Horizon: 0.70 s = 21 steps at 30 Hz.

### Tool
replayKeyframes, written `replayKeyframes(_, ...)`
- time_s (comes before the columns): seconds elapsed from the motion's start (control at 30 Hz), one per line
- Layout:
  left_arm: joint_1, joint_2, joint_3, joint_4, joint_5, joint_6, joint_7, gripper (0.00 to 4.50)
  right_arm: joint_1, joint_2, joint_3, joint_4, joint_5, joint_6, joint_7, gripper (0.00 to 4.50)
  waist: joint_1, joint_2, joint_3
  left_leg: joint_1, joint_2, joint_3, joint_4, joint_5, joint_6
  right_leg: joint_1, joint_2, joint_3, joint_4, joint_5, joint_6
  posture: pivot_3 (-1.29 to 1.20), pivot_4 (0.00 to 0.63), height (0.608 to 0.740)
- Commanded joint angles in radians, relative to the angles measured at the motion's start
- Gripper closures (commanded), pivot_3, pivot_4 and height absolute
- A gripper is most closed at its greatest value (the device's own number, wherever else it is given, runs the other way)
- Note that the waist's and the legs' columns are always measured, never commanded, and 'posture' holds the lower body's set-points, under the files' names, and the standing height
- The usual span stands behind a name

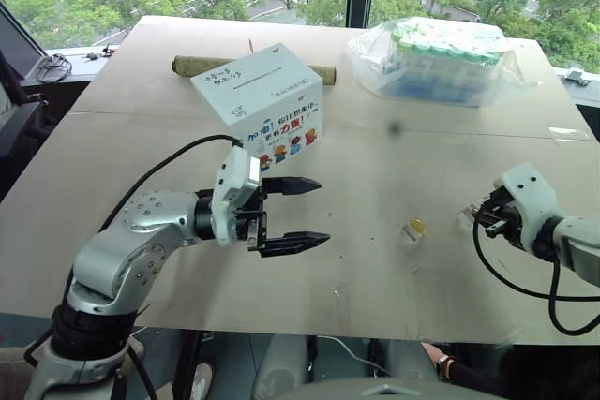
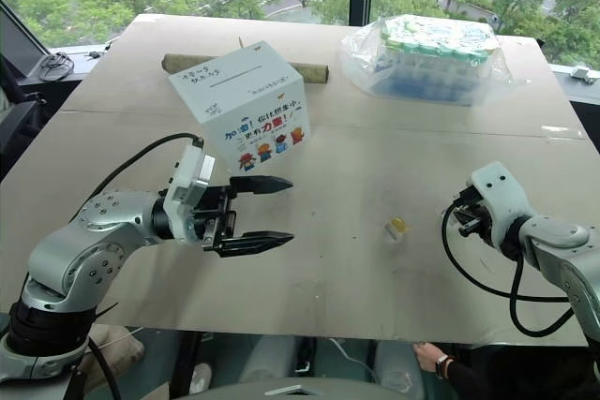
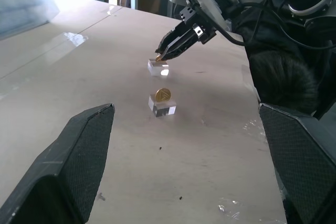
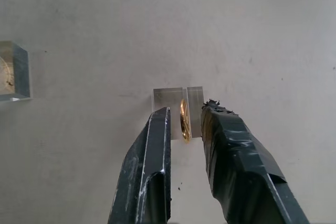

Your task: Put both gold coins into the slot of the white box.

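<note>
Each of the two gold coins stands on its edge in a little clear block, and I think that is so a gripper can pinch one from both sides. One coin (image 3: 163,95) sits up in its clear block (image 3: 162,106) out on the open counter (image 1: 375,259). The other coin (image 4: 184,120) is in a second block (image 4: 177,110) farther to my right.

My right gripper (image 4: 185,116) is down at that second coin. Its fingers are narrow, one on each side of the coin, with small gaps showing. I judge it is not squeezing the coin yet, so the pinch comes next.

My left gripper (image 1: 302,214) is wide open and holds nothing. It hangs above the counter, just in front of the white box (image 1: 261,103), pointing toward the coins. I think it waits there to stay out of the way.

The white box stands tilted, with one corner facing me. The slot (image 1: 261,78) is a thin dark line on its plain top, so it is easy to reach from above.

The counter is a big, flat, light brown board with a seam across it. Behind the box lies a brown tube (image 1: 192,66). A clear bag of green-capped bottles (image 1: 436,61) sits at the far right. Past the counter are big windows with green trees outside.
</note>
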Motion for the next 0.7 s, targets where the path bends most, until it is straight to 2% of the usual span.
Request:
replayKeyframes(0.03, -0.004, 0.010, 0.029, -0.047, -0.027, -0.002, 0.004, 0.00, -0.013, 0.000, -0.001, -0.003, -0.020, -0.025, 0.008, 3.48, 0.000, 0.000, 0.000, 0.000, 0.000, 0.000, 0.000, 0.000, 0.000, 0.000, 0.000, 0.000, 0.000, 0.000, 0.000, 0.00, 0.150, 0.740)
replayKeyframes(0.17, -0.004, 0.012, 0.031, -0.048, -0.030, 0.002, 0.006, 0.00, -0.005, 0.004, 0.011, 0.022, -0.046, -0.050, 0.011, 3.48, 0.000, 0.000, 0.000, 0.000, 0.000, 0.000, 0.000, 0.000, 0.000, 0.000, 0.000, 0.000, 0.000, 0.000, 0.000, 0.00, 0.150, 0.740)
replayKeyframes(0.2, -0.004, 0.013, 0.032, -0.048, -0.031, 0.003, 0.007, 0.00, -0.003, 0.005, 0.009, 0.027, -0.050, -0.055, 0.012, 4.01, 0.000, 0.000, 0.000, 0.000, 0.000, 0.000, 0.000, 0.000, 0.000, 0.000, 0.000, 0.000, 0.000, 0.000, 0.000, 0.00, 0.150, 0.740)
replayKeyframes(0.27, -0.005, 0.013, 0.034, -0.048, -0.035, 0.007, 0.011, 0.00, -0.003, 0.005, 0.003, 0.030, -0.053, -0.057, 0.015, 4.41, 0.000, 0.000, 0.000, 0.000, 0.000, 0.000, 0.000, 0.000, 0.000, 0.000, 0.000, 0.000, 0.000, 0.000, 0.000, 0.00, 0.150, 0.740)
replayKeyframes(0.53, -0.015, 0.005, 0.033, -0.037, -0.042, 0.017, 0.019, 0.00, -0.006, 0.001, -0.019, 0.000, -0.041, -0.038, 0.034, 4.41, 0.000, 0.000, 0.000, 0.000, 0.000, 0.000, 0.000, 0.000, 0.000, 0.000, 0.000, 0.000, 0.000, 0.000, 0.000, 0.00, 0.150, 0.740)
replayKeyframes(0.7, -0.048, -0.020, 0.038, -0.015, -0.104, 0.082, 0.066, 0.00, -0.042, 0.041, -0.094, -0.021, 0.016, 0.014, 0.046, 4.41, 0.000, 0.000, 0.000, 0.000, 0.000, 0.000, 0.000, 0.000, 0.000, 0.000, 0.000, 0.000, 0.000, 0.000, 0.000, 0.00, 0.150, 0.740)
